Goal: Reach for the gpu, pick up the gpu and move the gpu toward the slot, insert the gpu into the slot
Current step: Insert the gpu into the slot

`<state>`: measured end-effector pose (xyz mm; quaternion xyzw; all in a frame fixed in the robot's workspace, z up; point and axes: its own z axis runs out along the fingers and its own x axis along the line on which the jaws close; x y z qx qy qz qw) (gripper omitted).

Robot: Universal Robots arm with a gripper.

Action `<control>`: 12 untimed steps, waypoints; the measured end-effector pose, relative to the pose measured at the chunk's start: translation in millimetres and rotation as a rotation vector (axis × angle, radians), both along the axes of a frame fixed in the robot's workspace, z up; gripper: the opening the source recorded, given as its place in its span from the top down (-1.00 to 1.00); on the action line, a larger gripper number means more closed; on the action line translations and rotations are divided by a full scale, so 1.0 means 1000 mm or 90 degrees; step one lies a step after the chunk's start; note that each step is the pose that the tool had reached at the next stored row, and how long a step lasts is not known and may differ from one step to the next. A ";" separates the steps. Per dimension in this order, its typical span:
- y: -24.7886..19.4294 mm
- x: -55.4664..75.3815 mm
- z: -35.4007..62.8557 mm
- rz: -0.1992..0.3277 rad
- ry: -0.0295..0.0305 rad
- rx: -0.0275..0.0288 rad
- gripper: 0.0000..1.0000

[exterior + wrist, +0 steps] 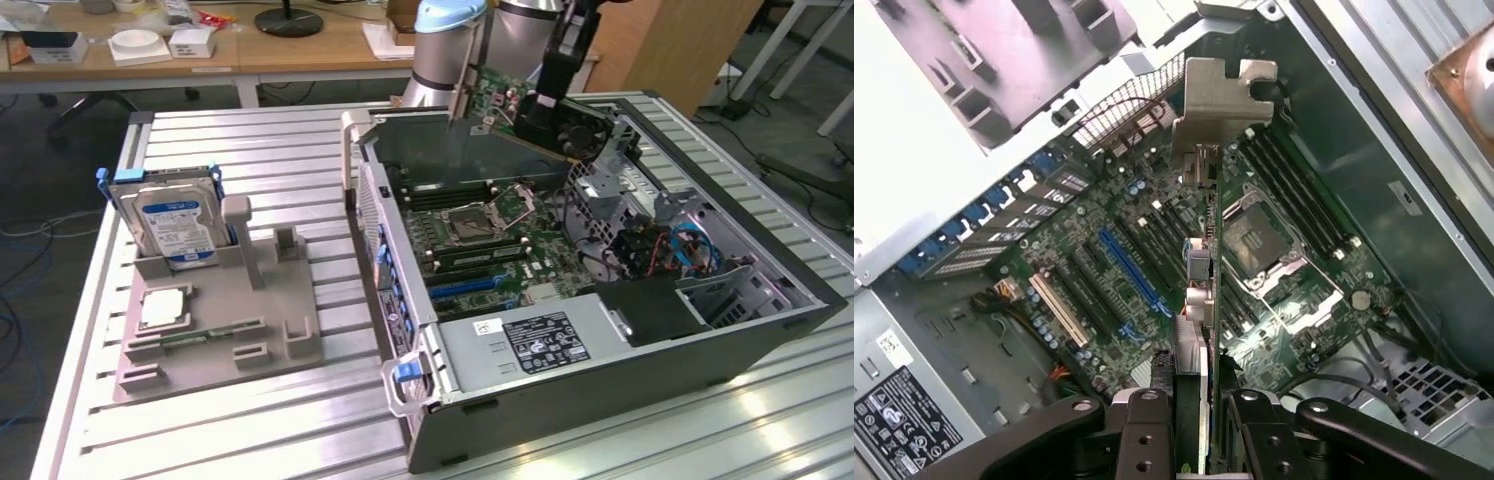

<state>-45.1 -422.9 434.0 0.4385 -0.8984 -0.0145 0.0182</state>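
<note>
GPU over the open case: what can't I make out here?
- Wrist view: the gpu is edge-on, so its own body hides its fan face and connector edge.
- Wrist view: its bracket and edge cover a strip of the motherboard beneath.
- Wrist view: the claw, shut on the gpu, is cut off by the picture's edge.
- Exterior view: the slots are too small to line up with the card.

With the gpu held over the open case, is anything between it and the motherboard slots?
Nothing visible. The end effector holds the gpu above the motherboard, and the expansion slots below it lie bare, no card or cable across them.
</note>
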 end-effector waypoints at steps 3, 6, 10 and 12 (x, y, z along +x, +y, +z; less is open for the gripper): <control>-0.0001 0.000 0.0000 0.018 0.0000 -0.0001 0.47; -0.0003 0.000 0.0000 0.036 0.0000 0.0000 0.47; -0.0005 0.000 0.0000 0.061 0.0000 0.0000 0.47; -0.0006 0.000 0.0000 0.073 0.0000 0.0000 0.47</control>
